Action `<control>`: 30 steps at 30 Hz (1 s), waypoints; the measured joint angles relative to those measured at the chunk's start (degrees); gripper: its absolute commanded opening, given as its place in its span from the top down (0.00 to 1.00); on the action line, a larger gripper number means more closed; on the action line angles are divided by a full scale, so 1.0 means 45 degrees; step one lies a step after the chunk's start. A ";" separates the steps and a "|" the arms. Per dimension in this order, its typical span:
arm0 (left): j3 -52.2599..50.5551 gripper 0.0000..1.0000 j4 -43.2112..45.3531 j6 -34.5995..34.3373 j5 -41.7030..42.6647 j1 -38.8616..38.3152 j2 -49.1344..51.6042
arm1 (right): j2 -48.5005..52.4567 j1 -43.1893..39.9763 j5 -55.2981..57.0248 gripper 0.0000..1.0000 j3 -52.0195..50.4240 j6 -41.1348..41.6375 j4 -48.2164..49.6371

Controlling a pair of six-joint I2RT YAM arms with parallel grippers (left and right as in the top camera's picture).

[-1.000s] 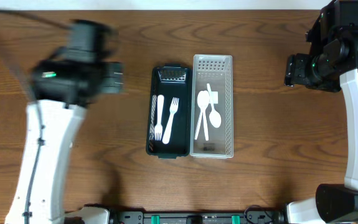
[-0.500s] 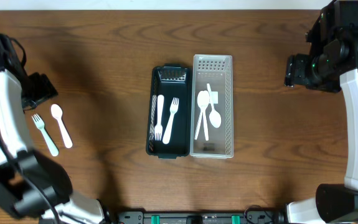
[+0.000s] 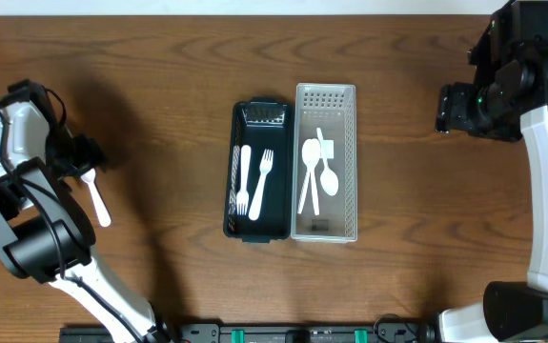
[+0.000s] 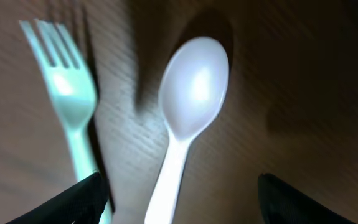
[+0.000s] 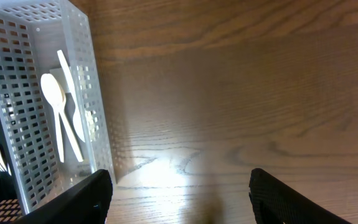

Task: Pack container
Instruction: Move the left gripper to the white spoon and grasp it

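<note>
A loose white spoon (image 4: 188, 106) and a pale green fork (image 4: 70, 106) lie side by side on the wood at the far left. My left gripper (image 4: 182, 205) hangs low over them, open, with the spoon's handle between its fingers. In the overhead view the spoon's handle (image 3: 97, 205) shows below the left gripper (image 3: 75, 157); the fork is hidden there. The black tray (image 3: 238, 214) holds two white forks (image 3: 254, 181). The white perforated basket (image 3: 350, 124) holds white spoons (image 3: 316, 176). My right gripper (image 3: 445, 107) is open and empty, right of the basket (image 5: 17, 93).
The two containers stand side by side mid-table. Bare wood lies between them and each arm. The right arm's base is at the bottom edge, right of the middle.
My left arm swung out to the far left and came down over the loose spoon and fork, which it now partly hides. The right arm has not moved.
</note>
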 measured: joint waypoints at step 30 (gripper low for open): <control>-0.2385 0.94 0.2472 0.0121 0.0529 -0.0044 -0.0476 | 0.0000 0.0000 0.0000 0.27 0.0000 0.0005 -0.0049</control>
